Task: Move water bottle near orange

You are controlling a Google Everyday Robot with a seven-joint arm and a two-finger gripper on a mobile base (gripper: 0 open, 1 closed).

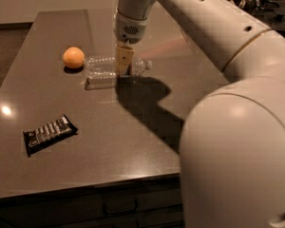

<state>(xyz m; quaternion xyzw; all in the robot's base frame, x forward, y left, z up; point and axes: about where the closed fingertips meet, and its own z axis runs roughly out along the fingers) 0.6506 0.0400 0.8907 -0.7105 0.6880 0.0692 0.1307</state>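
The water bottle is clear ribbed plastic and lies on its side, its cap end pointing right. My gripper comes down from above and is shut around the bottle's middle. It holds the bottle just over the dark table. The orange sits on the table just left of the bottle's base, with a small gap between them. Part of the bottle is hidden behind the tan fingers.
A dark wrapped candy bar lies near the front left. My arm's large white links fill the right side of the view. The table's front edge runs along the bottom, its left edge beside a darker floor.
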